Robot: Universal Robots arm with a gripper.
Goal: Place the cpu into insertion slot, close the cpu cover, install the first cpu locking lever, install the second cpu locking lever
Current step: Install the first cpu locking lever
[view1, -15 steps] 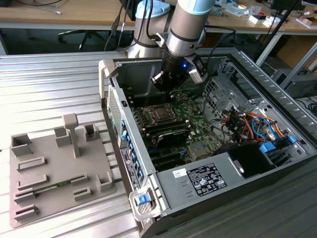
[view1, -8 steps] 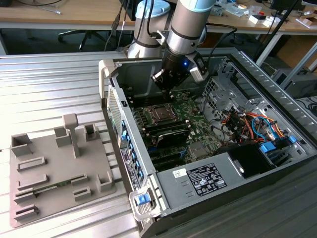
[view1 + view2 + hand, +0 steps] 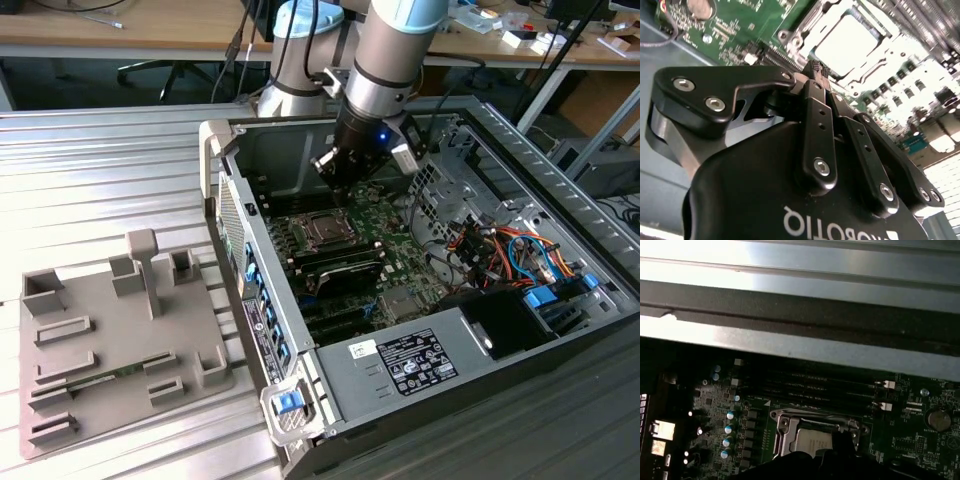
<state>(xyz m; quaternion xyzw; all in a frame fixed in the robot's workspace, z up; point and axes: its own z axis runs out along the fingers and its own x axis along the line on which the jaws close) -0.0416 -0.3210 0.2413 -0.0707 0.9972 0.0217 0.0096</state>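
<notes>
The gripper is hanging inside the open computer case, just above the insertion slot on the green motherboard. In the second wrist view its fingers are sitting pressed together, gripping nothing. The cpu is lying in the slot, the cpu cover framing it in both wrist views

Robotics lab or electronics test workshop. An open black desktop computer case with its green motherboard exposed lies on a ribbed aluminium-profile surface, beside a grey plastic fixture plate. Behind stand long wooden workbenches strewn with cables and small parts, an office chair underneath.
</notes>
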